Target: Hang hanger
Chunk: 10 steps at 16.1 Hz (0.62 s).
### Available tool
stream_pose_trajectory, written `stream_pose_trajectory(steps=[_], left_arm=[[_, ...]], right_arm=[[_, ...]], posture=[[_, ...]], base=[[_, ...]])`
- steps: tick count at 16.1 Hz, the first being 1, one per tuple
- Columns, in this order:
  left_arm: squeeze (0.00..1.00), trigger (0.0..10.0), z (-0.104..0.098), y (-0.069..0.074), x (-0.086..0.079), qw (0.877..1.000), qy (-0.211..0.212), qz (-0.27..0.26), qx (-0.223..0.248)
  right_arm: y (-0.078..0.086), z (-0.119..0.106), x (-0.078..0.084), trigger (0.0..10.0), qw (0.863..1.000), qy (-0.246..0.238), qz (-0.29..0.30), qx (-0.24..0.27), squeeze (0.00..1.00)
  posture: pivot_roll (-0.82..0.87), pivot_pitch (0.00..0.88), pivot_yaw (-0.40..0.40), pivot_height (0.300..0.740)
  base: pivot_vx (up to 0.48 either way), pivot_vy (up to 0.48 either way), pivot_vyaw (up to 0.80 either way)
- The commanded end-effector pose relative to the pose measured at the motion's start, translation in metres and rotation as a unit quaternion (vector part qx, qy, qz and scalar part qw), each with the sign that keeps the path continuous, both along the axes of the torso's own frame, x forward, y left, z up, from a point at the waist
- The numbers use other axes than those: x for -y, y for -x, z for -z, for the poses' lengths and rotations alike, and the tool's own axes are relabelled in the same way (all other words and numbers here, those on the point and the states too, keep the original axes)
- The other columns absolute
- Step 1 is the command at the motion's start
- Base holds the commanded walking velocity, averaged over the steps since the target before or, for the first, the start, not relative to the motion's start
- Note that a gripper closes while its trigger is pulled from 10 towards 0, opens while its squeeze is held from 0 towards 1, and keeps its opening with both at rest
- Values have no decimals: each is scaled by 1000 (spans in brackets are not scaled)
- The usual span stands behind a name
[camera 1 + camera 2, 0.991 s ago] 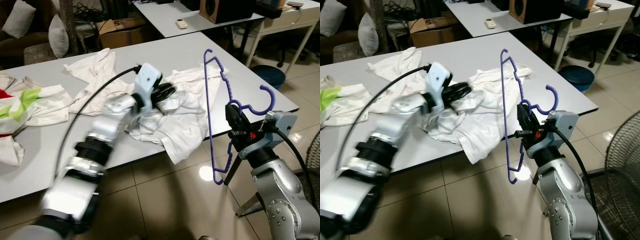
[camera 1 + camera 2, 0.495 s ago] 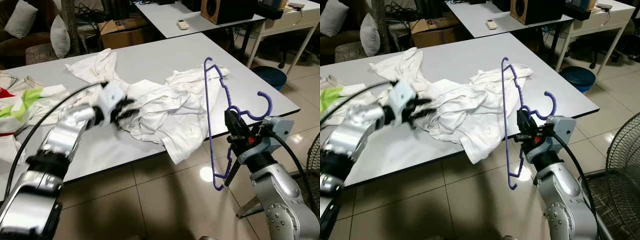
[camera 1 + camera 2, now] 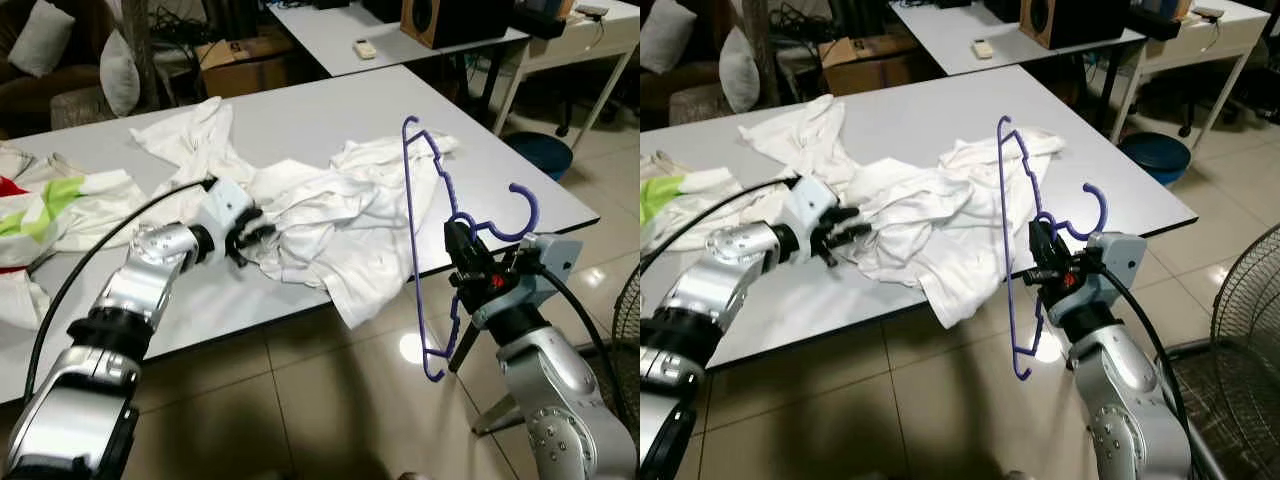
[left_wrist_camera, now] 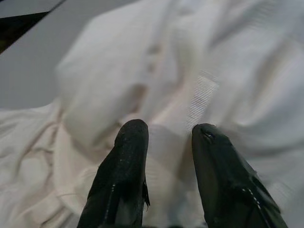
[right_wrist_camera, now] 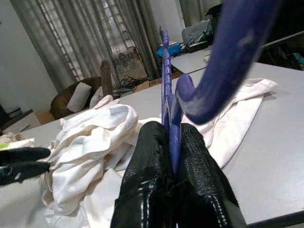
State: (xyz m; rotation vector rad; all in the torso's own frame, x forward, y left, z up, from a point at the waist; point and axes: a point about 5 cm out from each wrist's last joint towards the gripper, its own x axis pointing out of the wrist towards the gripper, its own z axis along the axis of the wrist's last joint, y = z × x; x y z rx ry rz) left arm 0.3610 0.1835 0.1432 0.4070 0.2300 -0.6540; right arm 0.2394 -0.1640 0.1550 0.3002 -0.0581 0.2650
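A purple plastic hanger [image 3: 411, 230] stands upright off the table's front right corner, hook pointing right. My right gripper [image 3: 462, 262] is shut on its neck, and the right wrist view shows the fingers [image 5: 147, 156] pinching the purple bar [image 5: 166, 71]. A crumpled white shirt [image 3: 340, 215] lies on the grey table [image 3: 320, 110], one part hanging over the front edge. My left gripper [image 3: 250, 232] sits low at the shirt's left edge, open. In the left wrist view its fingertips [image 4: 133, 130] rest on the white cloth [image 4: 142, 57].
More white clothes [image 3: 195, 130] and a green-and-white piece [image 3: 50, 205] lie on the table's left side. Behind stand a second table [image 3: 400, 30] and a cardboard box [image 3: 245, 65]. A blue bin [image 3: 535, 150] and a fan [image 3: 1245, 330] stand at the right on tiled floor.
My left arm drew back to the left, from over the middle of the shirt to its left edge, and dropped lower. The hanger in the right gripper stayed almost where it was.
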Motion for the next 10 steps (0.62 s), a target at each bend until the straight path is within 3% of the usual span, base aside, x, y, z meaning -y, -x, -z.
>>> stream_pose_trajectory(steps=[1, 3, 5, 6, 8, 10], left_arm=[[0, 10000, -2, -4, -4, 1000, 7, -24, 5], [0, 10000, 2, -6, -4, 999, 2, -38, 2], [0, 9137, 6, -6, -4, 999, -7, -42, -2], [0, 7647, 8, -7, -4, 999, -6, -43, -6], [0, 1765, 9, -7, -3, 999, 10, -42, -12], [0, 0, 10, -7, -1, 999, 26, -40, -16]], right_arm=[[0, -1, -1, 10000, 1000, 2, 1, 0, 0], [0, -2, -1, 10000, 1000, 3, 1, 1, 0], [0, -2, -1, 10000, 1000, 3, 2, 1, 0], [0, -2, -2, 10000, 1000, 3, 2, 1, 0], [0, -2, -2, 10000, 1000, 3, 1, 1, 0], [0, -1, -2, 10000, 1000, 4, 1, 0, 0]], posture=[[-157, 0, 92, 740], [-160, 0, 96, 740], [-160, 0, 95, 740], [-160, 0, 94, 740], [-160, 0, 94, 740], [-159, 0, 92, 740]], base=[[0, 0, 0], [0, 0, 0], [0, 0, 0], [0, 0, 0], [0, 0, 0], [0, 0, 0]])
